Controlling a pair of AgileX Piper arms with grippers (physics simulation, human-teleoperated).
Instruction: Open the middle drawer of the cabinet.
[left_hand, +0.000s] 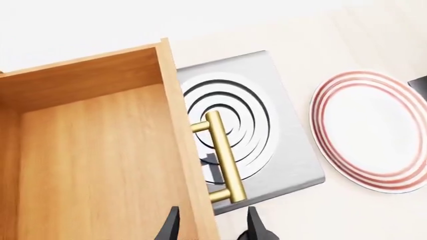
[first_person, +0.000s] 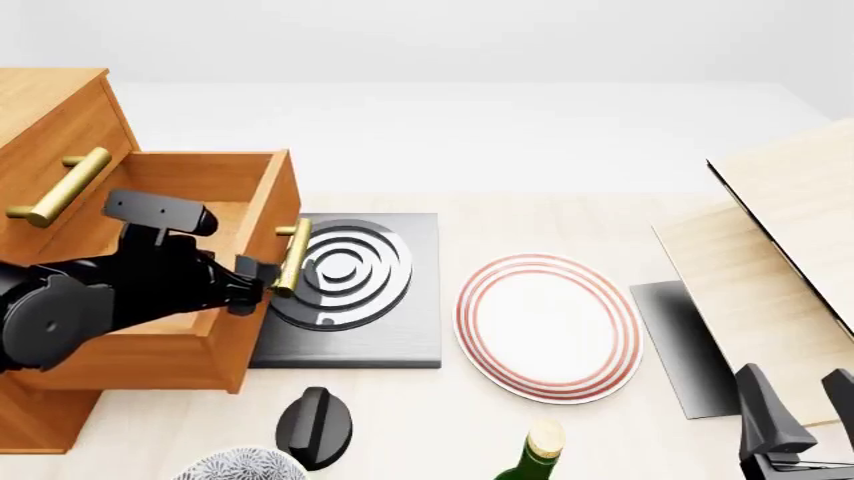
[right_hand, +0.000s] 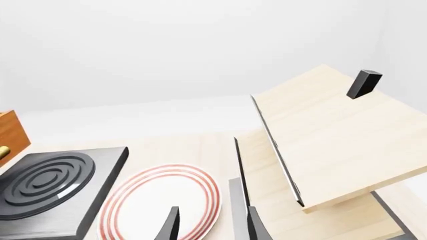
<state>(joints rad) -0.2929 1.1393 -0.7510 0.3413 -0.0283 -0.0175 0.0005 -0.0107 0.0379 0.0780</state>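
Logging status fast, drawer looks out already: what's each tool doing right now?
Left tool: open, fingers straddling the drawer front by its handle, holding nothing.
Right tool: open, empty, by the slanted boards.

Front view: you look down from above and behind the arms.
Left wrist view: you sit close over the middle drawer (left_hand: 100, 150), hob (left_hand: 247, 135) beyond.
Right wrist view: you face slanted boards (right_hand: 333, 145).
Shared: the striped plate (first_person: 549, 325), about 5 o'clock in front.

A simulated kitchen is suggested by a hob (first_person: 350, 270), a striped plate (first_person: 547, 325) and a bottle (first_person: 531, 457) on the worktop (first_person: 441, 420).
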